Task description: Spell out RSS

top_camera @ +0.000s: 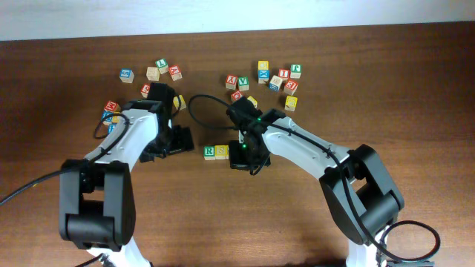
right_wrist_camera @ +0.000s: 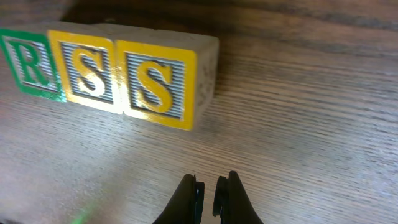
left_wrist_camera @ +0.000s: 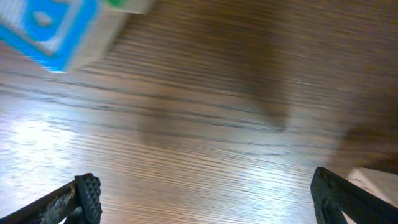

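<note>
Row looks complete to me: green R cube (right_wrist_camera: 28,65), first yellow S cube (right_wrist_camera: 87,71) and second yellow S cube (right_wrist_camera: 155,84) touch mid-bench, parallel to its near edge, just ahead of my shut, empty right claw (right_wrist_camera: 208,190), while my left claw (left_wrist_camera: 205,186) gapes wide.

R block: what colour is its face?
The R block is green and white; right wrist view shows it best.

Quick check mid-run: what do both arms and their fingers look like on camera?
Both arms are alike: white link shells on the left arm and right arm, with bulky black joint housings. Black cables trail from them. A green light glows on the right wrist. The left fingers are black and studded; the right fingers black too.
</note>
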Tool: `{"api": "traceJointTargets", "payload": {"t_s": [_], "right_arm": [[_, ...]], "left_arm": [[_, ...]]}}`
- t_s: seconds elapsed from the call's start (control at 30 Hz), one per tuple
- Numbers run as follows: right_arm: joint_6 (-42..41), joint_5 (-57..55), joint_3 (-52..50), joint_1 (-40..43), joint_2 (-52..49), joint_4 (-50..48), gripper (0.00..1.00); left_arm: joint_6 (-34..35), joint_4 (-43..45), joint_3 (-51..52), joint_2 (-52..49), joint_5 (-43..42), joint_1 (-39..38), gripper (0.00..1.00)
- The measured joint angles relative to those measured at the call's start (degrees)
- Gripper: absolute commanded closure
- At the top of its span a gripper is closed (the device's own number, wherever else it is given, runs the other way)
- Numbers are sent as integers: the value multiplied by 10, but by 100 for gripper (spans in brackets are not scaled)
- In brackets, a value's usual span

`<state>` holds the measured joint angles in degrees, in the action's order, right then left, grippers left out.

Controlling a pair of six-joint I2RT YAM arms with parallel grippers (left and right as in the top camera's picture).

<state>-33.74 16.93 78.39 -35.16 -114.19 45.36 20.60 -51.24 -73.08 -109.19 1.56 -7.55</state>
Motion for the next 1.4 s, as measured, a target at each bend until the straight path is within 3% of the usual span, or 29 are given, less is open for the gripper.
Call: {"api": "traceJointTargets", "payload": {"t_s": [0.4,1.4], "right_arm": [[-8,-2,0,-2,-5,-20,96],[-9,-4,1,-3,-32,-67,96]], "left_arm": [[0,-27,0,0,7,91,1],[0,-30,0,0,7,92,1]]}}
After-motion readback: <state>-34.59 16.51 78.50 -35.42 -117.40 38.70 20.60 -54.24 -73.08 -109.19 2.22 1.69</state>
